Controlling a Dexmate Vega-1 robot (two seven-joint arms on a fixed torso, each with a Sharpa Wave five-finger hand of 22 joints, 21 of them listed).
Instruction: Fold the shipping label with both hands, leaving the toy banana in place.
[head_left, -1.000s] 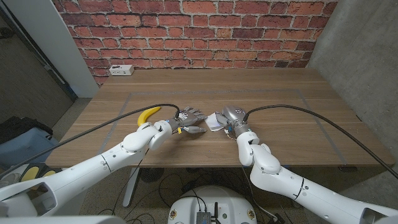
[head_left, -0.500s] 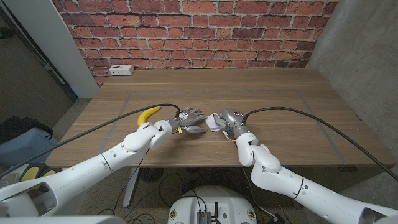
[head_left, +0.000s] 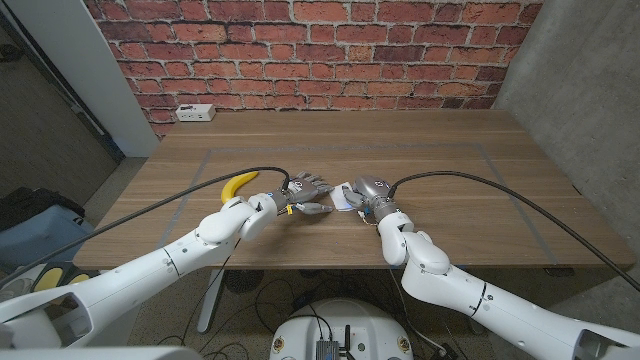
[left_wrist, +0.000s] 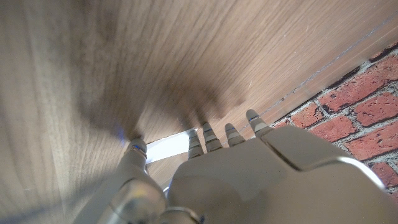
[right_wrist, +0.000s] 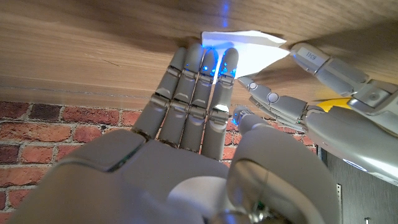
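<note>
The white shipping label (head_left: 346, 196) lies at the table's middle between my two hands, partly raised into a fold (right_wrist: 245, 45). My left hand (head_left: 306, 192) reaches it from the left. Its thumb (left_wrist: 134, 149) and fingertips (left_wrist: 205, 135) are at the label's edge (left_wrist: 168, 145). My right hand (head_left: 369, 189) comes from the right. Its straight fingers (right_wrist: 200, 74) press down on the label, and the left hand's fingers (right_wrist: 311, 68) meet the label's left side. The yellow toy banana (head_left: 238, 184) lies on the table to the left of my left wrist, apart from both hands.
A white power strip (head_left: 194, 112) sits at the table's far left edge by the brick wall. Faint tape lines (head_left: 440, 147) mark a rectangle on the wooden table (head_left: 450, 180). A cable runs along each forearm.
My right hand has slid slightly left, closer over the label. The left hand and the banana have stayed where they were.
</note>
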